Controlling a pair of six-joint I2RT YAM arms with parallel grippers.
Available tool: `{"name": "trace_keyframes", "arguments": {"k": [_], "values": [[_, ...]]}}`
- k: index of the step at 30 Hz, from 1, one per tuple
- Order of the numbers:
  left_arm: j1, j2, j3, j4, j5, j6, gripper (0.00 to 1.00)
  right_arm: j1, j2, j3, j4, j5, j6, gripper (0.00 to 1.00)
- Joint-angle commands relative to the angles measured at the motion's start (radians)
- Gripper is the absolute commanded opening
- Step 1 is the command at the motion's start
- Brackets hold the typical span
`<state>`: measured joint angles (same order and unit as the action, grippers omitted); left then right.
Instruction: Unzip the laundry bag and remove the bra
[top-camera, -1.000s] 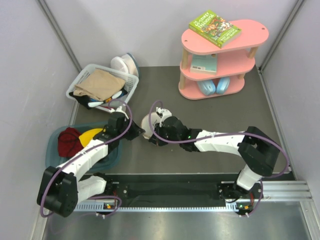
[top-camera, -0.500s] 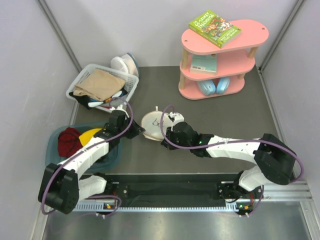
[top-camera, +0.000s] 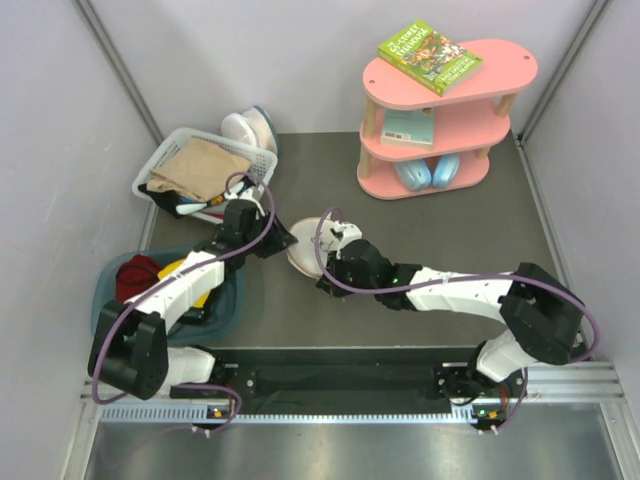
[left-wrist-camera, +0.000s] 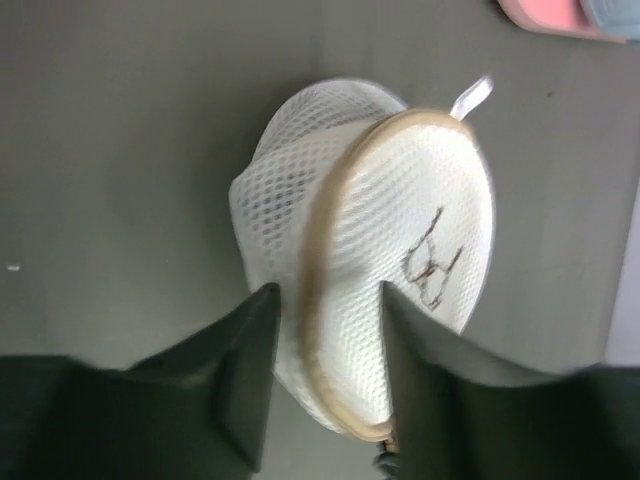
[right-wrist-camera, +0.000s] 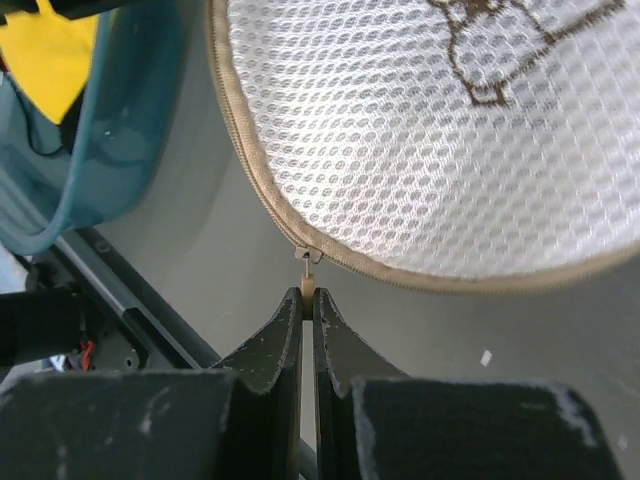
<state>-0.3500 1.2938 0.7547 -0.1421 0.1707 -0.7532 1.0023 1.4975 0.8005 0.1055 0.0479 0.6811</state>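
The laundry bag (top-camera: 302, 254), a cream-white mesh pouch with a tan zipper rim (left-wrist-camera: 322, 240), stands on edge on the grey table between my two grippers. My left gripper (top-camera: 282, 241) is open, and the bag's (left-wrist-camera: 400, 210) lower rim sits between its dark fingers (left-wrist-camera: 250, 370). My right gripper (right-wrist-camera: 307, 296) is shut on the small tan zipper pull (right-wrist-camera: 307, 284), which hangs from the slider at the rim's lower edge. The mesh face (right-wrist-camera: 420, 130) carries a brown drawn mark. The bra is hidden.
A white slatted basket (top-camera: 258, 165) of clothes stands at the back left, with white round things (top-camera: 250, 128) behind it. A teal basin (top-camera: 225, 305) with red and yellow cloth is under the left arm. A pink shelf (top-camera: 440, 125) with a book stands at the back right.
The left gripper has opened around the bag's rim and its arm has shifted towards the back. The bag has shifted only a little, still tilted between the grippers. The right gripper keeps hold of the pull.
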Motion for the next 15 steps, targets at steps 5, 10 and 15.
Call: {"name": "trace_keyframes", "arguments": {"k": [5,10,15], "values": [[0.009,-0.100,-0.008,-0.050,-0.037,0.035,0.66,-0.005,0.128,0.175,0.103,-0.114,-0.003,0.00],[0.008,-0.243,-0.123,-0.071,-0.043,-0.017,0.66,-0.007,0.202,0.249,0.105,-0.155,-0.017,0.00],[0.008,-0.313,-0.176,-0.089,-0.043,-0.046,0.66,0.001,0.239,0.287,0.118,-0.175,-0.008,0.00]]}}
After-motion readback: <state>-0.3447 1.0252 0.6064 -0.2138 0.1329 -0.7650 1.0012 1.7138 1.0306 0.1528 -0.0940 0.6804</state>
